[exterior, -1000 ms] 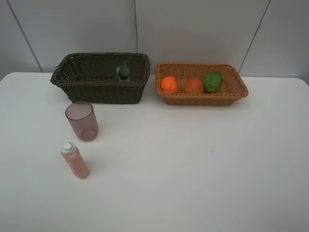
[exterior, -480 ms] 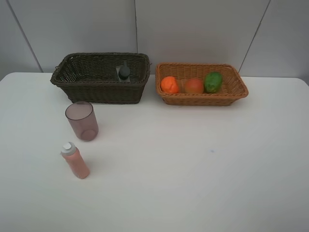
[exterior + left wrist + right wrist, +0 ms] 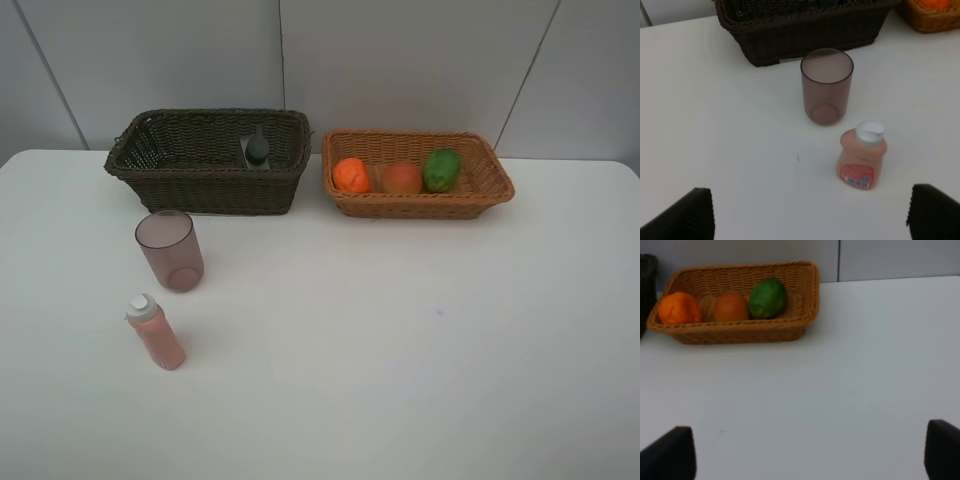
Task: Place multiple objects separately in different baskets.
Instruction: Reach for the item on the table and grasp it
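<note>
- Left wrist view: the left jaws stand wide and empty above the worktop [image 3: 740,140]; the pink bottle [image 3: 861,160] and mauve cup [image 3: 826,85] stand close ahead, not touching.
- Probably the bottle goes first: close across its body below the cap and lift it clear of the cup.
- The right jaws are released, holding nothing.
- The dark basket [image 3: 205,185] holds the grey bottle [image 3: 258,150]; the tan basket [image 3: 420,205] holds the orange [image 3: 351,175], peach [image 3: 402,178] and lime [image 3: 441,170].

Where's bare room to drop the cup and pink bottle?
Dark basket: bare from its left end to the grey bottle near its right end. Tan basket: crowded with orange, peach and lime. Table: bare right of the cup and pink bottle, in front of the tan basket.
</note>
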